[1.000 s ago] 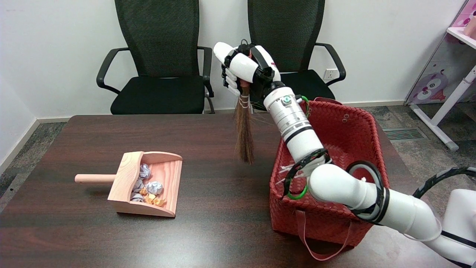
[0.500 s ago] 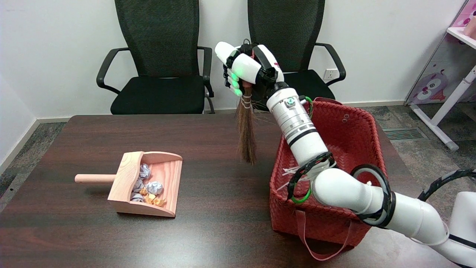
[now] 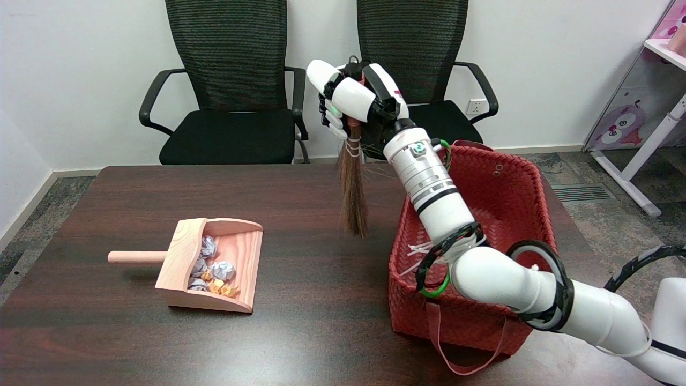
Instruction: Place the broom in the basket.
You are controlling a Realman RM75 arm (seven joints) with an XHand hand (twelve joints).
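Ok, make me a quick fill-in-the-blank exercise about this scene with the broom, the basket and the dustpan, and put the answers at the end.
1. The right hand grips the broom by its ____.
2. The broom's bristles hang over the ____, left of the red basket.
3. The crumpled paper balls lie in the wooden ____.
4. The basket's colour is ____.

Missing words: handle; table; dustpan; red
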